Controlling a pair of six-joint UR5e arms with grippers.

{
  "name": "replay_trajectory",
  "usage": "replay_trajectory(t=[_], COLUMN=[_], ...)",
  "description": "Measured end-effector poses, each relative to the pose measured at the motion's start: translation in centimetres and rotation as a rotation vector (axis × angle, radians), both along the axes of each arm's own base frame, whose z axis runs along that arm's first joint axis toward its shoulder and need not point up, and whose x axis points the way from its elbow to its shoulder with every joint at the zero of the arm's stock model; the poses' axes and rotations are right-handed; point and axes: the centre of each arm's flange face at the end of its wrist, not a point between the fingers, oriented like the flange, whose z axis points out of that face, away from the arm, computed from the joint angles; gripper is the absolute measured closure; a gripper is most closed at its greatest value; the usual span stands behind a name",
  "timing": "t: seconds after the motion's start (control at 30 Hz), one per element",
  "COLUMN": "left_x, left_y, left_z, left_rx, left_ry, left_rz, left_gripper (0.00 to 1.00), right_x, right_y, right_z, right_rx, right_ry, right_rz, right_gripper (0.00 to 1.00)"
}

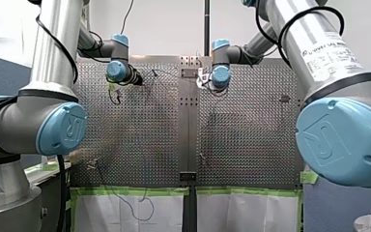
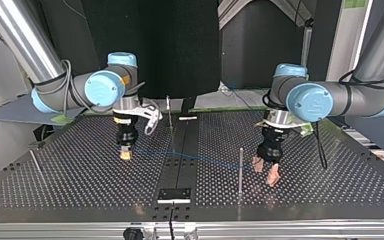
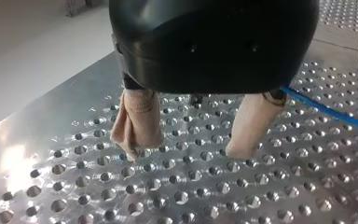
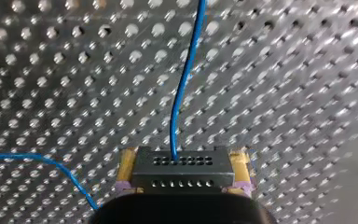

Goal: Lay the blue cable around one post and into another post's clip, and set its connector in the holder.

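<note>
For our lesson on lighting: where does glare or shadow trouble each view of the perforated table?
Left wrist view: a bright glare patch on the perforated table beside my left gripper. Right wrist view: hole rims glint around the blue cable. Top view: the cable is faint over the dark centre strip.

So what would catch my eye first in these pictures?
Probably the two big silver arms with pale blue joints, reaching in from both sides of the perforated metal table. Then the thin blue cable stretched across the table's middle in the top view: my right arm's jaws grip its black rectangular connector, while my left arm's beige-padded jaws hang open over the table.
</note>
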Motion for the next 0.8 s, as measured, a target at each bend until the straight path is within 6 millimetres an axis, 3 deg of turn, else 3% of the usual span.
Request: replay_trajectory(t=[0.5,0.8], left_x=[-0.1,-0.2], left_y=[-0.5,-0.7], left_z=[0.0,0.0], left_rx=[-0.024,-0.024], left_ry=[0.001,0.001], left_rz=[-0.028,-0.03], left_gripper=[0.0,0.0], right_x=[-1.6,-2.2], right_y=[0.4,1.0], right_z=[-6.2,-14.2], right_rx=[0.03,0.086], right_ry=[-0.066,-0.023], right_rz=[-0.02,-0.041], right_gripper=[1.0,1.0])
